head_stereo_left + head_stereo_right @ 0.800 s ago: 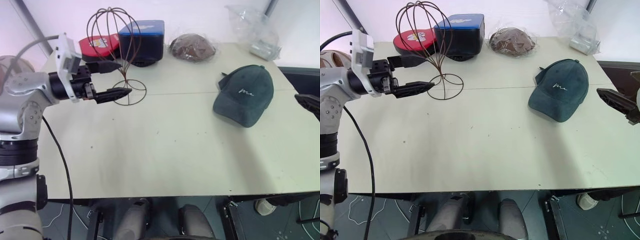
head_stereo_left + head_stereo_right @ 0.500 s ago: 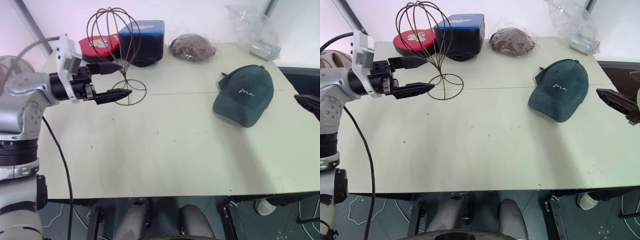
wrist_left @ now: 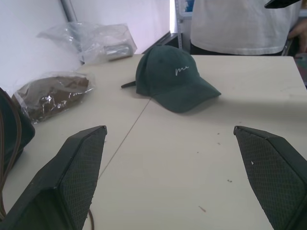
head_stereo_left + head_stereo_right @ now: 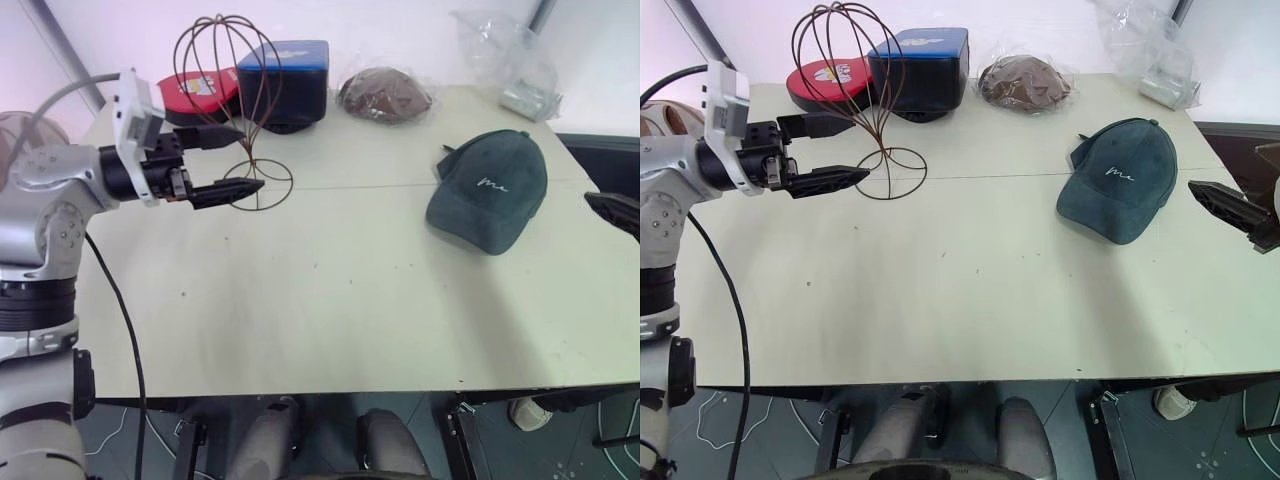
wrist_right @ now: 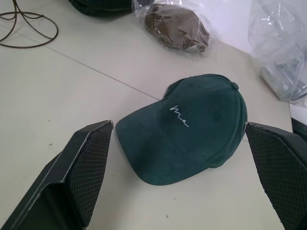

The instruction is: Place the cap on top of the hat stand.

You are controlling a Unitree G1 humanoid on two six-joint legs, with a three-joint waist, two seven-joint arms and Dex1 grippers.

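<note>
You've got the pale worktop (image 4: 330,310) carrying everything. At its far edge sit a blue-black box (image 4: 285,82), a red item (image 4: 198,92) beside it, a brown plastic-wrapped bundle (image 4: 385,95) and a clear bag (image 4: 505,60) in the far right corner. The left wrist view adds a person in a white shirt (image 3: 240,24) standing past the worktop's edge, which the head views miss. The cap (image 4: 490,190) lies flat on the right side, brim toward you, untouched. The hat stand (image 4: 245,110) is upright far left, bare. Left gripper (image 4: 238,158) has its fingers spread wide, just beside the stand's stem and ring base, well apart from the cap. Right gripper (image 5: 180,177) has its fingers wide apart too, empty; its wrist view frames the cap between them, near but not touching.
</note>
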